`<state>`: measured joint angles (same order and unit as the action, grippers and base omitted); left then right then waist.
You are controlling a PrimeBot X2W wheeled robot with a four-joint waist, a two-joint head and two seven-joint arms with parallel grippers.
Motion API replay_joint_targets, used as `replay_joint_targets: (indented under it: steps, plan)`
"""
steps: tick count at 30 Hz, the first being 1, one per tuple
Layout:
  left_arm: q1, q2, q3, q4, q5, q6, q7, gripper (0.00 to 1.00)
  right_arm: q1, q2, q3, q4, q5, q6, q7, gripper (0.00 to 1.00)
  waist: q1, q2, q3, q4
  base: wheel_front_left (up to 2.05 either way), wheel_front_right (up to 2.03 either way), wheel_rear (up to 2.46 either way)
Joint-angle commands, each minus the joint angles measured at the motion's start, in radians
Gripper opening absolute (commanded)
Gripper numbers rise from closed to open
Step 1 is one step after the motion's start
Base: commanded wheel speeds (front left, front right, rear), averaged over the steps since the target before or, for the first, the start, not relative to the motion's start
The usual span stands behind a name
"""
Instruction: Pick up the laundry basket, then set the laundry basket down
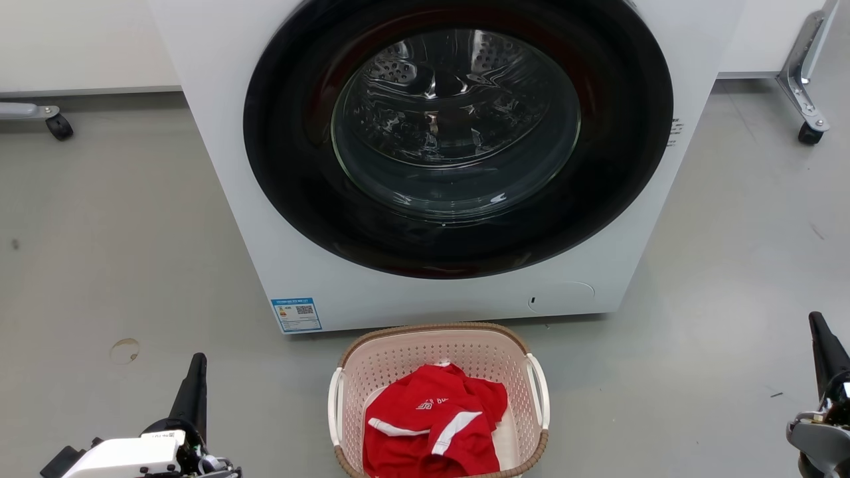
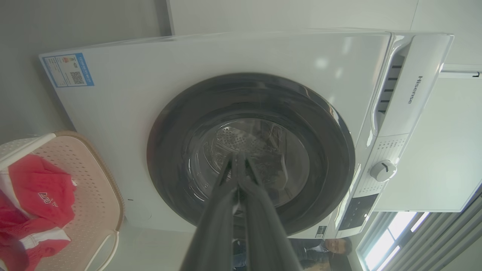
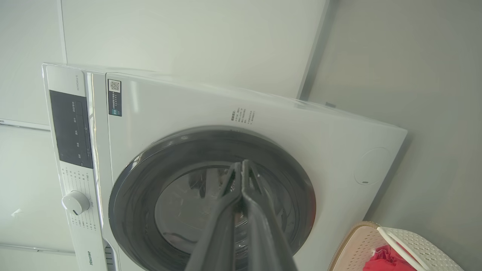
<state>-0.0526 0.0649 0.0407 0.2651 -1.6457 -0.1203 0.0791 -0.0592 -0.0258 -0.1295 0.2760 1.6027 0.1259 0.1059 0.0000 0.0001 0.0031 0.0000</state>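
1. Left hand (image 1: 196, 370), lower left of the head view: the two dark fingers are pressed together, tips meeting, with nothing between them. The left wrist view shows the same closed pair (image 2: 238, 157) against the washer door.
2. Right hand (image 1: 821, 333), lower right of the head view: fingers likewise closed tight and holding nothing. Seen from its own wrist (image 3: 241, 165), the tips touch.
3. Laundry basket (image 1: 398, 358), standing upright on the grey floor (image 1: 99, 232) between the two hands and well apart from both. It is pale pink and perforated, with a brown woven-look rim and white loop handles (image 1: 541, 392) at either side. It also appears at the edge of the left wrist view (image 2: 98, 180) and the right wrist view (image 3: 352, 241).
4. Red garment (image 1: 431, 425) with white stripes, crumpled inside the basket.
5. Washing machine (image 1: 226, 166), white, just behind the basket. Its round dark-framed glass door (image 1: 455, 126) is shut, and a blue label (image 1: 297, 314) sits at the lower corner.
6. Castors (image 1: 60, 126) of wheeled frames, beyond the washer on either side.
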Motion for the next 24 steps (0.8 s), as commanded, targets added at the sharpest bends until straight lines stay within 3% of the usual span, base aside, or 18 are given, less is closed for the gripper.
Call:
replay_joint_targets:
  steps: [1,24]
  plan:
    - [-0.052,0.013,0.034,-0.022,0.005,-0.010,0.003,0.00,-0.049,-0.025,0.015,-0.031,0.006,0.005,0.008,0.00,0.0000,-0.0001,0.000,0.000,0.00,0.00,0.00]
    - [-0.053,0.006,0.044,-0.021,0.013,-0.010,0.011,0.00,-0.049,-0.025,0.015,-0.031,0.005,0.005,0.008,0.00,0.0000,-0.0001,0.000,0.000,0.00,0.00,0.00]
